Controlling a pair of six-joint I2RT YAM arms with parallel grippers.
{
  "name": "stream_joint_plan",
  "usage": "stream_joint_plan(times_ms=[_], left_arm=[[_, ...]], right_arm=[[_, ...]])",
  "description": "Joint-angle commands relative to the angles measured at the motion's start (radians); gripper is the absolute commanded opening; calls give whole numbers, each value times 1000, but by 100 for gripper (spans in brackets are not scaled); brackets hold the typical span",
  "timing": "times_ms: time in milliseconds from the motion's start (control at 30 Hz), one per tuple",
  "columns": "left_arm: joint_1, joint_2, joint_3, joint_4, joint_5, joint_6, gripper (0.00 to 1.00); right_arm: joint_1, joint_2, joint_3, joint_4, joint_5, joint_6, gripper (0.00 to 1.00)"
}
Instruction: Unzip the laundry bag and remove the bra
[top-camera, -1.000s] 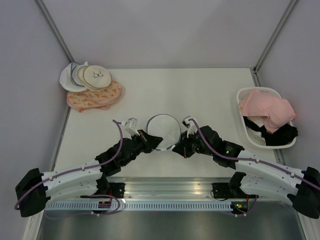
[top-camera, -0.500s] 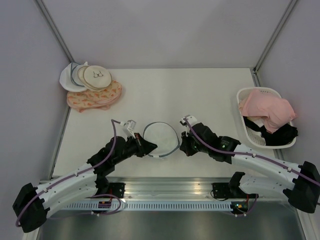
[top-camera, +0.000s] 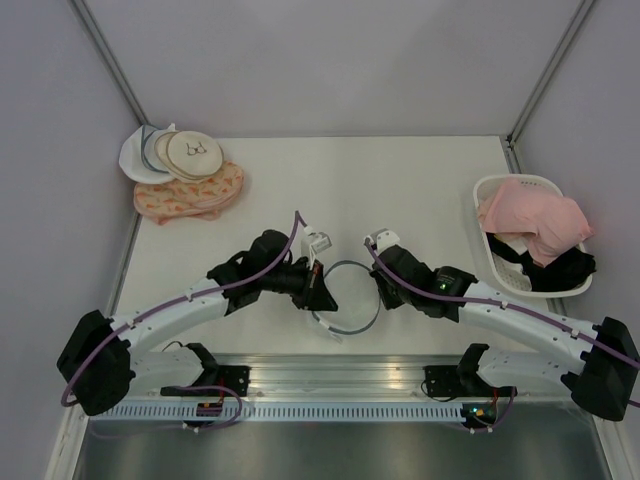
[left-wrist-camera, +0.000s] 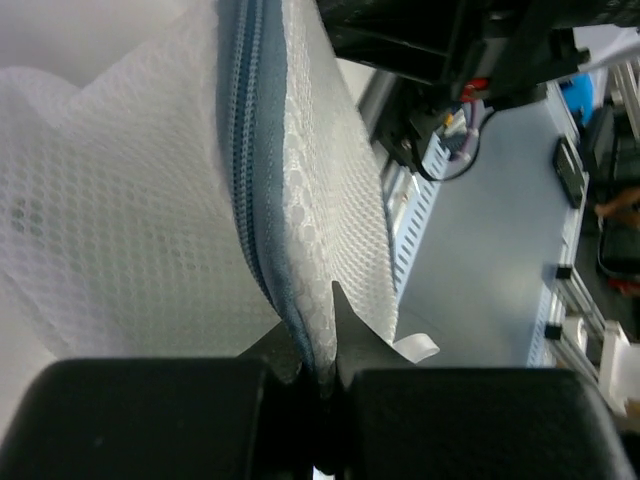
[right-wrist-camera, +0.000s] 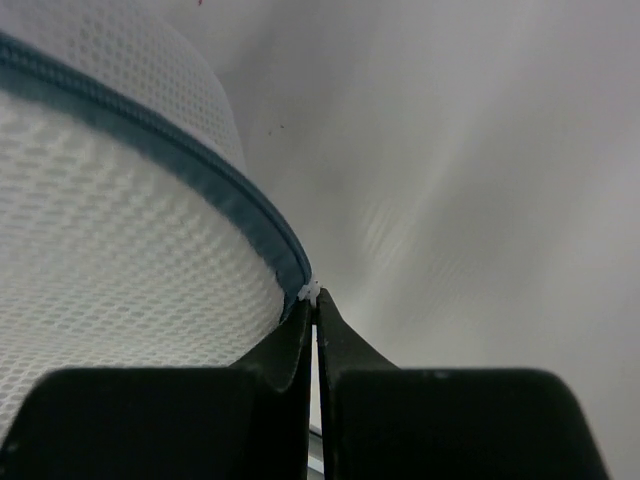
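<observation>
The left gripper (left-wrist-camera: 322, 340) and right gripper (right-wrist-camera: 313, 305) are clamping closed on the laundry bag (top-camera: 347, 297) rim at 9 and 3 o'clock; the zipper (left-wrist-camera: 250, 150) is appearing shut, bra unseen

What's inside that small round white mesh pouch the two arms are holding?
Only pale whiteness shows through the small round white mesh pouch. Its grey-blue zipper looks shut where visible, so any contents are hidden.

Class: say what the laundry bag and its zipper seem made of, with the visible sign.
The laundry bag: white mesh fabric, likely synthetic, matte; honeycomb holes show. Its zipper: grey-blue woven tape, fine coil teeth, probably plastic; no metallic glint.
</observation>
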Motion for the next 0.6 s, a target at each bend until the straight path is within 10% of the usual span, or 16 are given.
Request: stream_joint_plan(times_ms=[0, 300, 467, 567], left_arm=[[-6, 69, 153, -121, 256, 179, 2], [-6, 318, 347, -320, 211, 317, 2], [6, 362, 396, -325, -65, 248, 45], [24, 353, 405, -308, -282, 182, 54]], right_arm=[[-9, -3, 42, -13, 100, -25, 1], [-8, -29, 55, -23, 96, -16, 1], [-8, -31, 35, -6, 65, -1, 0], [-8, -35, 19, 13, 31, 22, 0]])
